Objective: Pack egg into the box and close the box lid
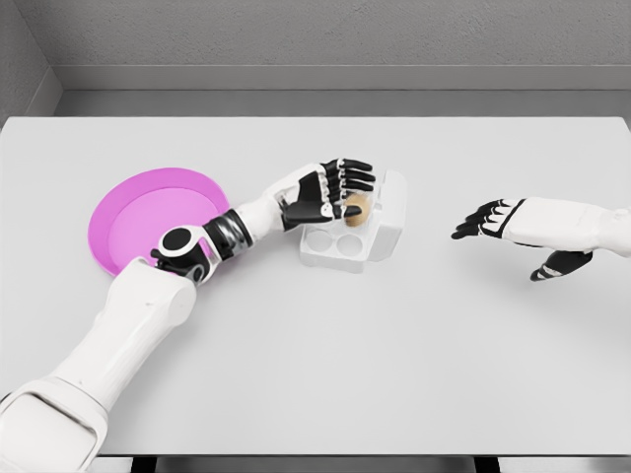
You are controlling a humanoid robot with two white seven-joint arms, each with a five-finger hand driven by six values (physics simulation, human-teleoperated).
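Left arm in from the lower left, elbow bent sharply just in front of the pink plate [128, 212], forearm angled up and to the right across the white table [315, 374]. Left hand [330, 192] poised over the back part of the egg box [360, 232], palm turned rightward, black fingers [350, 172] curled and fanned above. Tan egg [356, 208] pinched at the fingertips, thumb under, hanging right over the tray's back row of cups; touching the cup or not, impossible to say from here. Box open, white lid [392, 212] tilted up on the right side, two empty round cups showing at the front of the tray. Plate bare pink, lying well left of the box, partly hidden behind the wrist and elbow. Right arm in from the right edge, level above the table, well apart from the box. Right hand [493, 222] flat, palm down, fingers spread and loosely extended toward the box, holding nothing, thumb dropped below.
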